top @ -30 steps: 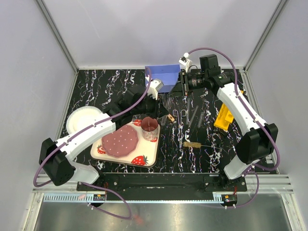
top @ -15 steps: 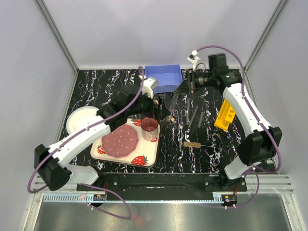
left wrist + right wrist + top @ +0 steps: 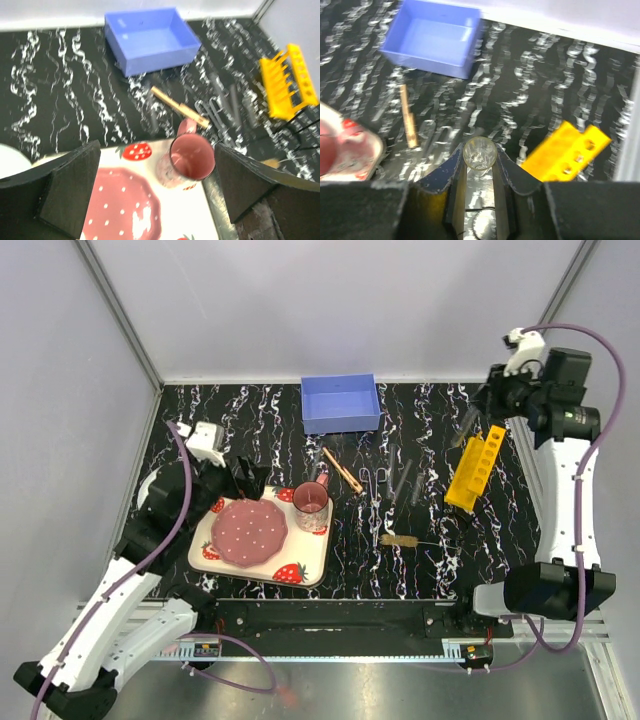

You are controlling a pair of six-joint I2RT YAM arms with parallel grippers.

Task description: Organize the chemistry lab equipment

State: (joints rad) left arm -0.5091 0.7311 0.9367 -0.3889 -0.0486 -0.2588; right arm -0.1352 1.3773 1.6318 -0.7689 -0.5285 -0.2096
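My right gripper (image 3: 482, 405) (image 3: 479, 165) is shut on a clear glass tube (image 3: 479, 154), held above the far end of the yellow holed rack (image 3: 475, 468) (image 3: 565, 150). My left gripper (image 3: 240, 480) (image 3: 160, 185) stands open and empty over the strawberry tray's left part. The tan wooden clamp (image 3: 342, 470) (image 3: 180, 106) lies on the table between the bin and the cup. Right of it lie the metal forceps (image 3: 375, 485) and thin dark tubes (image 3: 405, 480) (image 3: 235, 97). The wire brush (image 3: 400, 540) lies nearer the front.
A blue bin (image 3: 340, 403) (image 3: 150, 37) (image 3: 432, 37) stands at the back centre. The strawberry tray (image 3: 305, 565) carries a pink plate (image 3: 250, 532) and a pink cup (image 3: 311, 508) (image 3: 189, 159). A white bowl's edge (image 3: 10, 160) shows at the left.
My left gripper has opened and drawn back left from the middle, leaving the glass tube in my right gripper. My right arm has swung right from the bin, tube still in its jaws.
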